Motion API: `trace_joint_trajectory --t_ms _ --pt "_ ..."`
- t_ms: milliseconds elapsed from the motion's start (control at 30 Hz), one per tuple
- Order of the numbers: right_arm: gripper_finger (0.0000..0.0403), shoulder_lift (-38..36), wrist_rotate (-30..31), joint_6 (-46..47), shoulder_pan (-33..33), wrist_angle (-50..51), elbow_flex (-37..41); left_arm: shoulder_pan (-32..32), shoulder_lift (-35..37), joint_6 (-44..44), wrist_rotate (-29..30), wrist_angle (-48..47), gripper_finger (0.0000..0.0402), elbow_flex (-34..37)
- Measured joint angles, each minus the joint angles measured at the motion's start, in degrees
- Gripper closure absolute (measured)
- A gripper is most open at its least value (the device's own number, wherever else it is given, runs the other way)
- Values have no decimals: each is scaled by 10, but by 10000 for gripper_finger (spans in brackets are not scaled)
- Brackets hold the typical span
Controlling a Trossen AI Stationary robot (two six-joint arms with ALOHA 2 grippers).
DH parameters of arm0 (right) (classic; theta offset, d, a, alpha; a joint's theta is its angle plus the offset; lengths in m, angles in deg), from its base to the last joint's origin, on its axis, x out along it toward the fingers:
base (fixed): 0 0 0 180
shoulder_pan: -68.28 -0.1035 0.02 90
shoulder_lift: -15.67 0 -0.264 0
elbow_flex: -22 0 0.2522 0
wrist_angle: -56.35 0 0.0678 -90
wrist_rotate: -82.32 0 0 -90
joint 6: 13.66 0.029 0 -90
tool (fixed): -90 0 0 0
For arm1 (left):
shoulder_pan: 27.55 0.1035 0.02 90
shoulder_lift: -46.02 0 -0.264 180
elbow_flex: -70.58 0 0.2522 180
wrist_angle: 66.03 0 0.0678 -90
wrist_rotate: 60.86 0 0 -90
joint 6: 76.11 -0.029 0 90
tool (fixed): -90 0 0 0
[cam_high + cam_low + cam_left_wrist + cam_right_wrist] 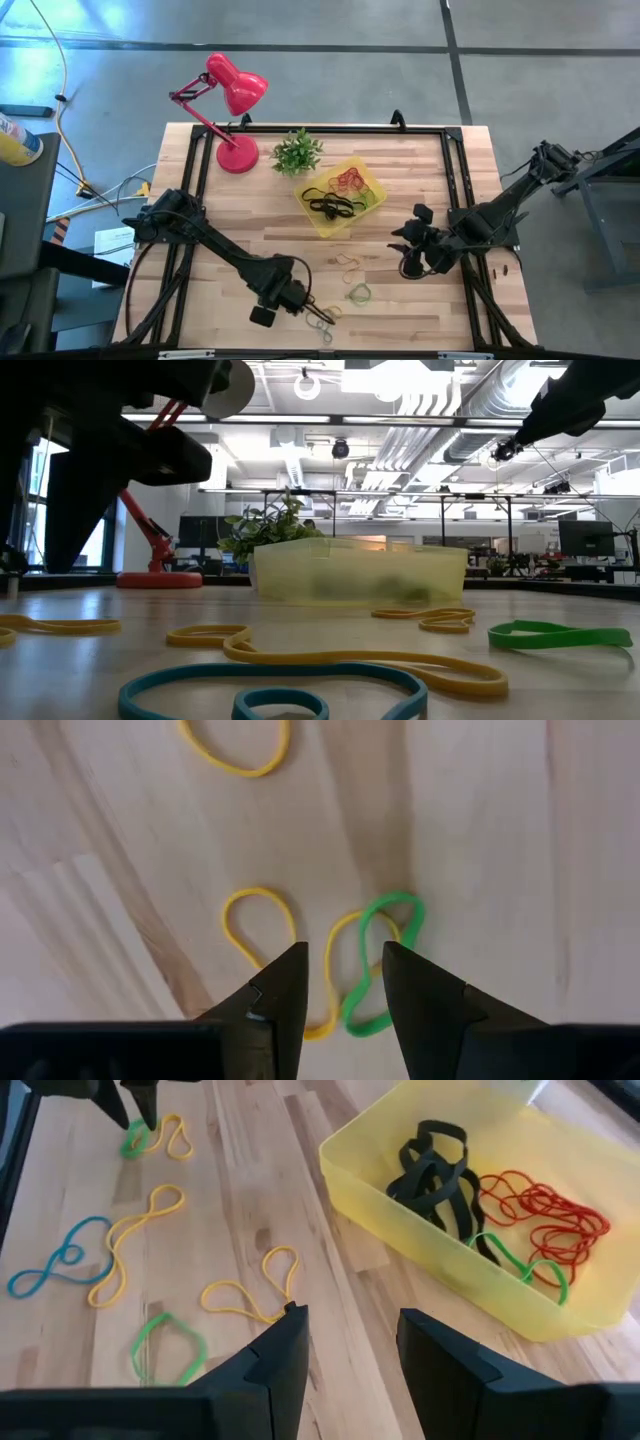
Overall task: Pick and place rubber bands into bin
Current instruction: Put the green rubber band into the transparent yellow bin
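The left claw (343, 982) hangs low over the near edge of the wooden surface (400, 310), its two dark fingers parted a little. Between and just ahead of the fingertips lie a green rubber band (385, 955) and a yellow band (340, 970) crossing each other, with another yellow loop (258, 925) just beside them. The fingers seem to straddle the yellow band, but nothing looks lifted, and whether they touch it is hard to tell from the wrist view. A further yellow band (235, 750) lies well apart from these.

The yellow bin (340, 195) sits tilted near the middle of the surface, between the small green plant (297, 152) and the right arm. Inside it rest black bands (440, 1165), red bands (540, 1210) and a green one (520, 1260).

The right claw (348, 1342) waits above the surface to the right of the bin, fingers apart and empty. Loose on the wood near it lie a yellow twisted band (255, 1295), a green band (165, 1345), a long yellow band (135, 1240) and a blue band (60, 1260).

A red desk lamp (232, 110) stands at the far left corner of the surface.
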Motion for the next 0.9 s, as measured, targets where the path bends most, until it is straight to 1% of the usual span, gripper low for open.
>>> trace_joint_trajectory --t_ms 167,367,567,833,900 --pt "258 0 5 2 -3 0 0 -7 0 0 -21 0 284 0" --pt "258 0 6 0 -3 0 0 -39 0 -12 -32 8 284 0" --pt "258 0 26 -6 -3 0 0 -37 0 3 17 7 284 0" --pt "258 0 26 -10 -3 0 0 -26 0 -15 21 9 284 10" --pt "258 0 26 -9 -3 0 0 -25 -1 -16 11 8 284 20"
